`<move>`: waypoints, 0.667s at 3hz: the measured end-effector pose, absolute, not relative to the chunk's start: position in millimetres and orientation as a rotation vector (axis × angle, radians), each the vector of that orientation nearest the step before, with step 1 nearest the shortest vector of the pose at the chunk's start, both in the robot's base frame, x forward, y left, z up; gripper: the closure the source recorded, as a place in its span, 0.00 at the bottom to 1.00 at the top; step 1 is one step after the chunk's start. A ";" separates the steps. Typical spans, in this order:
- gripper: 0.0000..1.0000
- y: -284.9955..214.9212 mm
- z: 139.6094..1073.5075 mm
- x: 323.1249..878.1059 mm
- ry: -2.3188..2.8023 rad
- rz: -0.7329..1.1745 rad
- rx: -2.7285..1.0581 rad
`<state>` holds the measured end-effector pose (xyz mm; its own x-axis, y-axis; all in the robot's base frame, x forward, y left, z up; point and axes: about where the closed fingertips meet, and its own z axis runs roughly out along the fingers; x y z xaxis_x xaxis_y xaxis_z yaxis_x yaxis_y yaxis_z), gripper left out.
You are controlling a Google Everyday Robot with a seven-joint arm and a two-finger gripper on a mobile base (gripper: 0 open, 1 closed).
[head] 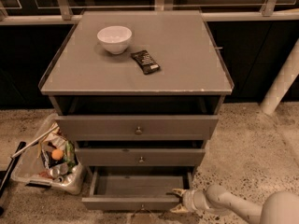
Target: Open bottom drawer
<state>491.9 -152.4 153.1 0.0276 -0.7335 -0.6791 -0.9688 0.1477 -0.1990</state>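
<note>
The bottom drawer (135, 202) is the lowest grey front of the cabinet, pulled out so its shallow grey tray (140, 185) shows, empty. Its small metal knob (142, 208) sits at the front's middle, near the frame's lower edge. My gripper (178, 200) is at the drawer's right front corner, coming in from the lower right on a pale arm (233, 206). One finger (178, 192) lies over the tray's right end and the other sits below the front, so the jaws straddle the front panel's right end.
The middle drawer (141, 157) and top drawer (137, 127) are pulled out slightly. On the cabinet top (187, 59) stand a white bowl (114, 38) and a dark packet (145, 61). A clear bin of rubbish (49, 160) stands on the floor at the left. A white post (282, 80) rises at the right.
</note>
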 end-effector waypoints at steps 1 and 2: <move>0.66 -164.0 157.6 479.5 1.773 0.428 -1.618; 0.89 -170.4 157.6 469.4 1.785 0.423 -1.603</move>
